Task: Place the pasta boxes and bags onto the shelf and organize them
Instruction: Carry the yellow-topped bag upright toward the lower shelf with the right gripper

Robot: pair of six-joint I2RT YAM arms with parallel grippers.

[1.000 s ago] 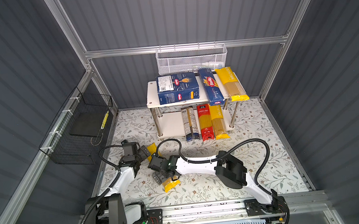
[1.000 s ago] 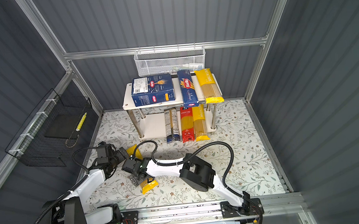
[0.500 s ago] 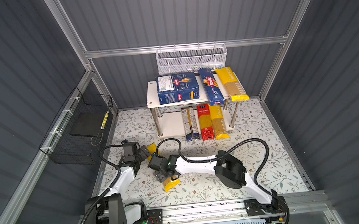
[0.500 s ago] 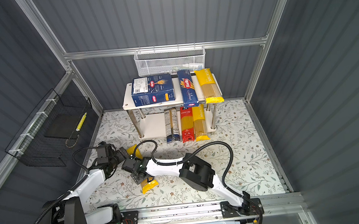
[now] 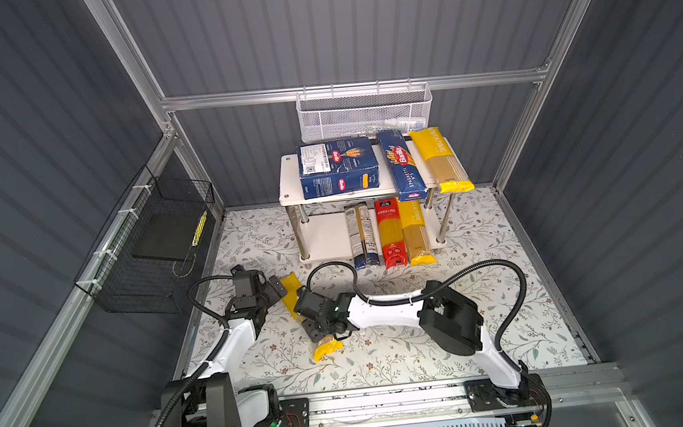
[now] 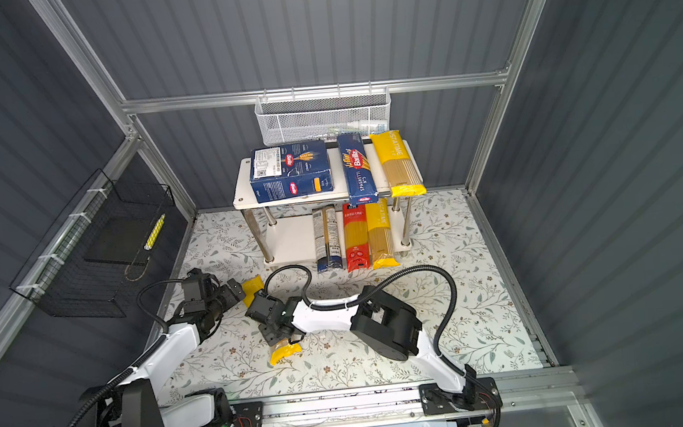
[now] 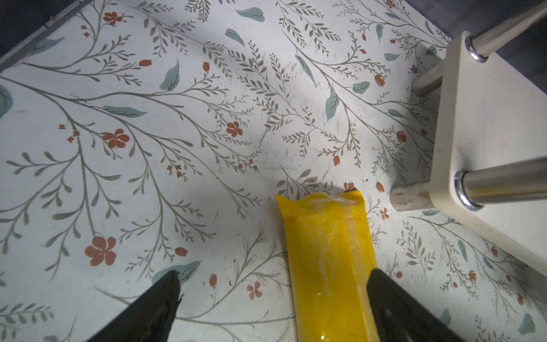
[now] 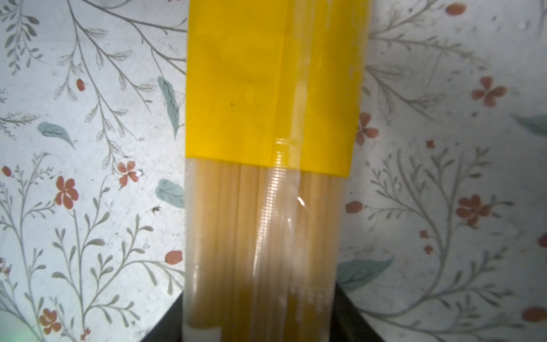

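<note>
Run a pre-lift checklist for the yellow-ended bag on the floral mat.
1. The right end effector straddles the yellow-ended bag at its clear section: ok.
2. Its grip on the bag is firm: cannot tell.
3. The left end effector is clear of the bag: ok, it stands open above the bag's far end.
4. The shelf has bare space on the left of its lower board: ok.

We see a spaghetti packet of glossy plastic film, opaque yellow at the end and clear over the pasta, with a ridged seam. The worktop has a matt floral-printed covering, lightly scuffed. The shelf has smooth off-white boards and polished chrome legs. The pasta boxes are printed cardboard. Behind hangs a white metal mesh basket; at the side, a black wire basket.
</note>
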